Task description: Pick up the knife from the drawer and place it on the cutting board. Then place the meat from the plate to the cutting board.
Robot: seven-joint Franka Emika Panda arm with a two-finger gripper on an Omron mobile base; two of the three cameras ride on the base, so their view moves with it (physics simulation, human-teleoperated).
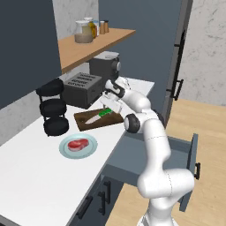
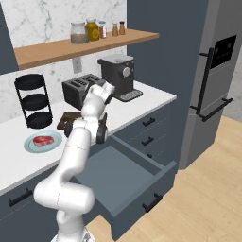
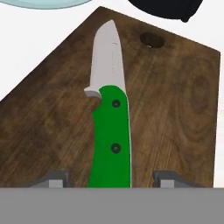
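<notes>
The knife [image 3: 109,118] lies flat on the cutting board [image 3: 175,109], the gripper [image 3: 109,177] just above with its 2 fingers [image 3: 54,178] spread either side of the green handle (not touching). The meat [image 1: 77,144] sits on the plate [image 1: 90,150]; the drawer [image 2: 127,177] stands open.

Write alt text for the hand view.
A green-handled knife lies flat on a dark wooden cutting board, between the open gripper's fingertips, which stand clear of the handle on each side. The plate's rim peeks in at the top left.

Open drawer [image 2: 127,182], meat [image 2: 42,140] on plate [image 2: 32,146], cutting board [image 2: 66,118] behind arm
</notes>
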